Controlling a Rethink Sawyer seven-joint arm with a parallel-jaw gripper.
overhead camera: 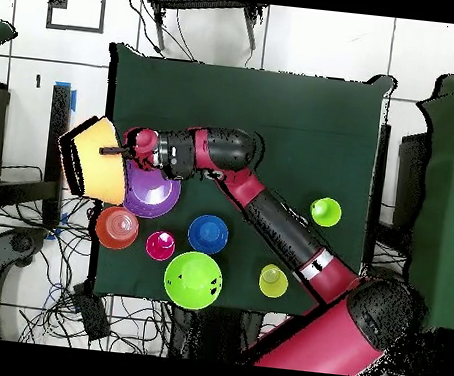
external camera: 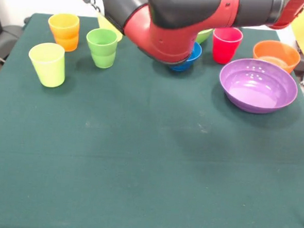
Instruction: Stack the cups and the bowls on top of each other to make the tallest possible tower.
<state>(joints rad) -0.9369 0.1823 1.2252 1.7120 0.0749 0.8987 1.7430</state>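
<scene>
- Table [external camera: 139, 159]: green cloth. You have no tower built on it yet; every piece sits apart.
- Arm [overhead camera: 268, 216]: in the overhead view it reaches across to the table edge by the purple bowl; in the front view it crosses the top and hides part of the back row.
- Yellow bowl [overhead camera: 98, 159]: the largest piece, tilted on edge and overhanging the table edge, at the end of the arm. Only a slice shows in the front view.
- Gripper [overhead camera: 124, 151]: it meets the yellow bowl's rim and seems to carry it, but you cannot tell how far the jaws stand apart.
- Purple bowl [external camera: 258, 85]: upright and empty, just beside the yellow bowl in the overhead view.
- Green bowl [overhead camera: 193, 278]: near the robot's edge.
- Blue bowl [external camera: 189, 59]: half hidden under the arm.
- Orange bowl [external camera: 276, 55]: behind the purple one.
- Cups: red cup [external camera: 226, 44], green cup [external camera: 102, 48], orange cup [external camera: 64, 31], yellow cup [external camera: 47, 64], all upright and apart.
- Risk: held by the rim and tilted, the yellow bowl could slip and drop off the table.
- Risk: swinging it back, you could knock the purple bowl or the red cup.
- Risk: set down anywhere but as the base, the widest piece would cap the tower's height.
- Writing: no brand or label readable on anything.
</scene>
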